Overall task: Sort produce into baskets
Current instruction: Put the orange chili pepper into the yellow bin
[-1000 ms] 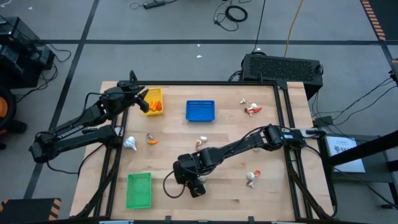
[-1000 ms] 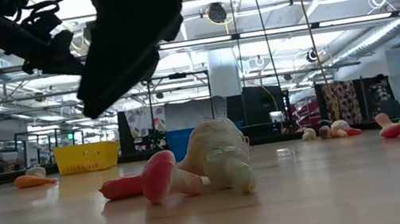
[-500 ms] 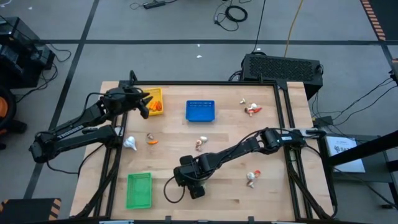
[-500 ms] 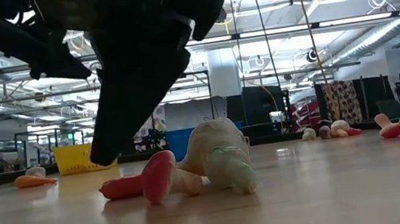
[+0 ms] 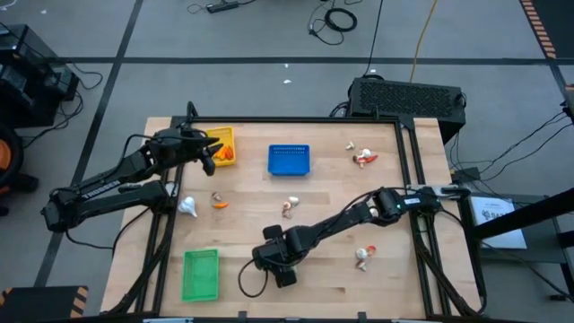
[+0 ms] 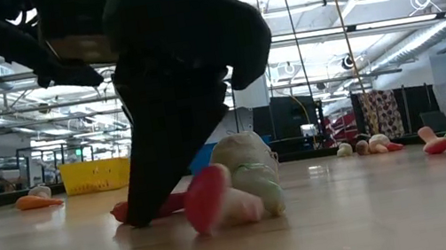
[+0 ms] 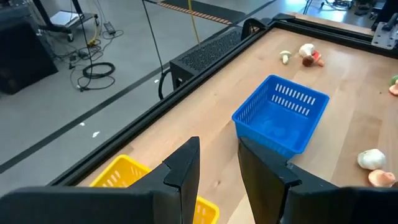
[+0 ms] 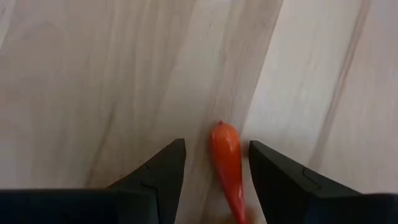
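My right gripper [image 8: 214, 163] is down at the counter [image 5: 332, 197] near the middle of its front edge, with the fingers standing apart on either side of a slim red chili pepper [image 8: 226, 167]. The jaws are spread with the pepper lying lengthwise in the gap, not yet pinched, so they look lined up to close on it. From table height, a red-and-white piece [image 6: 208, 201] and a pale garlic-like bulb [image 6: 247, 175] lie right beside that gripper, so I judge the grasp must stay narrow to avoid nudging them.

My left gripper [image 7: 217, 163] hovers over the back left corner, just above the yellow basket [image 5: 224, 136], which already holds orange pieces. Its fingers stand a little apart with nothing between them.

The blue basket [image 5: 289, 160] sits at the middle of the back edge and looks empty. The green basket [image 5: 200, 274] sits at the front left corner.

Produce is still scattered: a white bulb [image 5: 187, 207] and a small orange piece [image 5: 220, 203] toward the left edge, a couple of pieces near the centre, a few pieces [image 5: 361, 157] by the back right corner, and a few pieces toward the front right. Most sorting looks still ahead.
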Robot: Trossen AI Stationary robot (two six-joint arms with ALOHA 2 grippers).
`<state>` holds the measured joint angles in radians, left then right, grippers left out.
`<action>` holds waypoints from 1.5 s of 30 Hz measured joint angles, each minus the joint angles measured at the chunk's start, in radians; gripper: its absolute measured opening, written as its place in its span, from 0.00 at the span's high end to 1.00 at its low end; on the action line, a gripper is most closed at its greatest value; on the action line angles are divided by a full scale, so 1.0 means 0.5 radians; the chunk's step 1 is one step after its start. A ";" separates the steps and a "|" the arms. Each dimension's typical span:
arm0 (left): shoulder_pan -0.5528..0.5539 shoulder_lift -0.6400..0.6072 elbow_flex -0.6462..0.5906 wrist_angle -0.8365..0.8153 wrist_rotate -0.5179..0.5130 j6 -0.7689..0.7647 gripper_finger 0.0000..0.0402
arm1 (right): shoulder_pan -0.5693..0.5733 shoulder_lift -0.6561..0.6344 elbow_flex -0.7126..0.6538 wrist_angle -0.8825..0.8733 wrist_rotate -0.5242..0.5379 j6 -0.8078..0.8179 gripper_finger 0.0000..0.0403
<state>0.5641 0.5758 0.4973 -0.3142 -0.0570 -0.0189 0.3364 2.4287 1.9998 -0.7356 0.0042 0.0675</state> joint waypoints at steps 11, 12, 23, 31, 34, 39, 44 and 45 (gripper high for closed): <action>0.000 0.000 0.000 0.018 -0.049 -0.001 0.71 | -0.043 0.002 0.000 0.021 0.139 -0.001 0.84; 0.000 0.000 0.000 0.018 -0.054 -0.001 0.71 | -0.051 0.002 0.000 0.032 0.140 0.000 0.87; 0.000 0.000 0.000 -0.003 -0.060 -0.002 0.71 | -0.288 0.003 0.142 0.257 0.233 -0.190 0.97; 0.000 0.000 0.001 -0.023 -0.060 -0.002 0.71 | -0.596 0.003 0.221 0.653 0.426 -0.439 0.96; 0.000 0.000 0.001 -0.023 -0.062 -0.002 0.71 | -0.718 0.002 0.221 0.910 0.418 -0.510 0.96; 0.000 0.000 0.001 -0.028 -0.263 -0.002 0.71 | -0.903 0.002 0.221 1.276 0.387 -0.533 0.96; 0.000 0.000 0.001 -0.058 -0.514 -0.002 0.71 | -1.043 0.041 0.221 1.507 0.212 -0.510 0.96; 0.000 0.000 0.001 -0.060 -0.573 -0.002 0.71 | -1.060 0.068 0.222 1.604 0.180 -0.480 0.96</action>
<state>0.5642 0.5758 0.4976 -0.3441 -0.3432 -0.0200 -0.1936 2.4627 2.1107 0.0664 0.0943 -0.1726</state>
